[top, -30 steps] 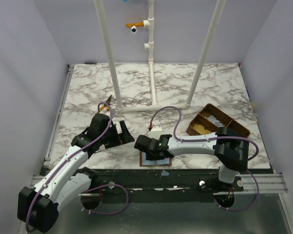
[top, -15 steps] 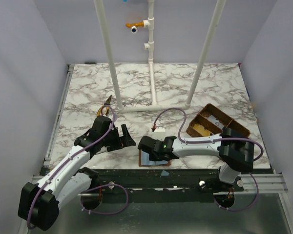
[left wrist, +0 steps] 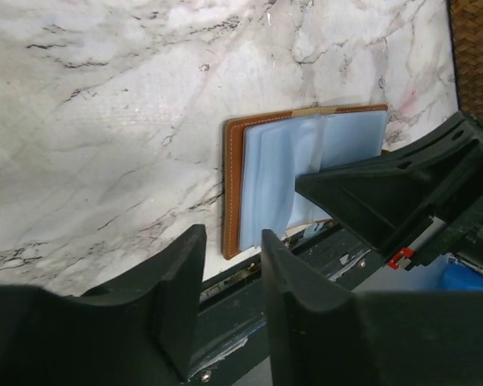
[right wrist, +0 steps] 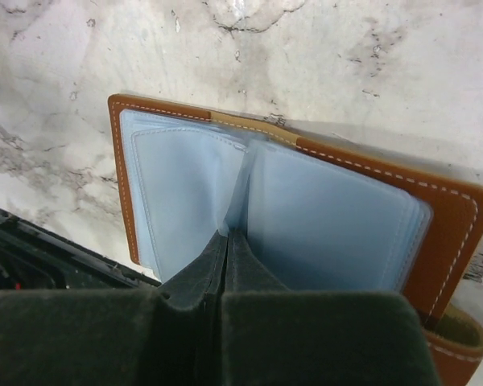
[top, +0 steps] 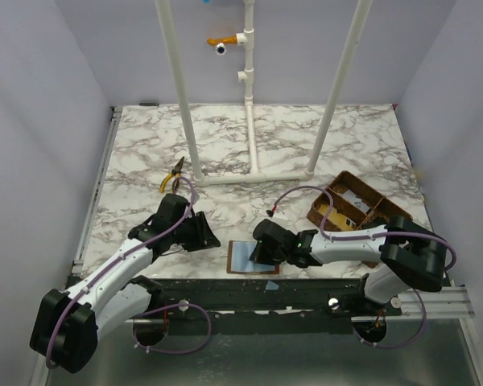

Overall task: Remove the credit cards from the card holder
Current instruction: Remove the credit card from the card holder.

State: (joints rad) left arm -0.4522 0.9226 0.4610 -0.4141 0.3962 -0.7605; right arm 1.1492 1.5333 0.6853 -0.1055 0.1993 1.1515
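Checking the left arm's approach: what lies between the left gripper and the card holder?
Only bare marble table. The left gripper and card holder sit apart, clearest in the top external view.

Both your arms stretch low toward the middle.
Your left claw (left wrist: 232, 240) hovers with fingers slightly parted; your right claw (right wrist: 227, 236) has its fingers pressed tight together.

White tubular links joined by bulky black joint housings on left arm (top: 106, 277) and right arm (top: 346, 241). Thin purple cable (top: 298, 191) looped along each, more coiled below the bases. Matte black wedge-shaped fingers (left wrist: 177, 293) on left end effector (left wrist: 229, 245); same dark tapered pair on right end effector (right wrist: 227, 245).
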